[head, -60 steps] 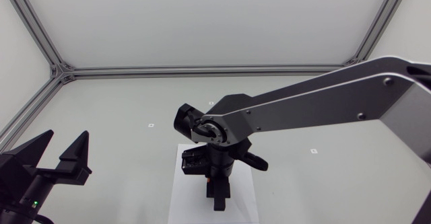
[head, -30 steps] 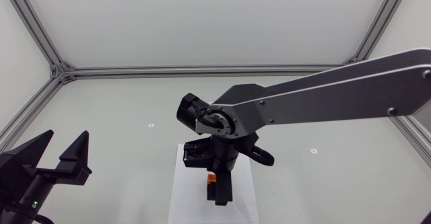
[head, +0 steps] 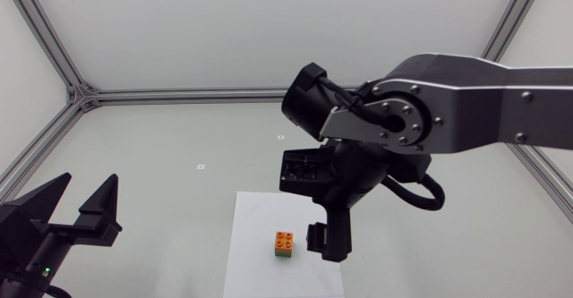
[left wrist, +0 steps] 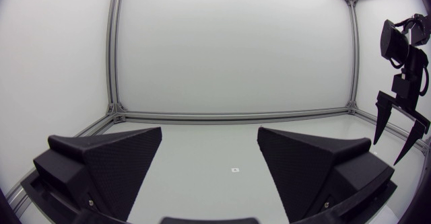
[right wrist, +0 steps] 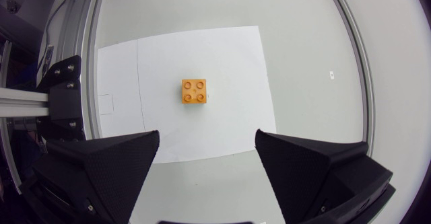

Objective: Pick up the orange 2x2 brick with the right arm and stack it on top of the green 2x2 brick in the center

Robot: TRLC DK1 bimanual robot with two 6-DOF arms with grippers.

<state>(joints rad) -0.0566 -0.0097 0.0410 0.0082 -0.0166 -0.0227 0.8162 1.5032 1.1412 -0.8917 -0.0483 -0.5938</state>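
1. Orange 2x2 brick, one only, sits on top of the single green 2x2 brick; together they make one stack of two, edges in line as far as the head view shows
2. That stack stands near the middle of one white paper sheet, which lies on the grey desk at 6 o'clock of the head view
3. Right claw hangs over the desk at 3 o'clock of the stack in the head view, clear of both bricks; its two fingers are spread apart with nothing between them
4. Seen from the right wrist, the orange brick lies well ahead of the claw, in line with the gap between its fingers, all four studs showing; the green brick is hidden beneath it
5. Left claw sits at 8 o'clock of the head view, well apart from the sheet, its two fingers parted and empty
6. Three small white markers dot the desk, at about 10, 12 and 2 o'clock of the sheet
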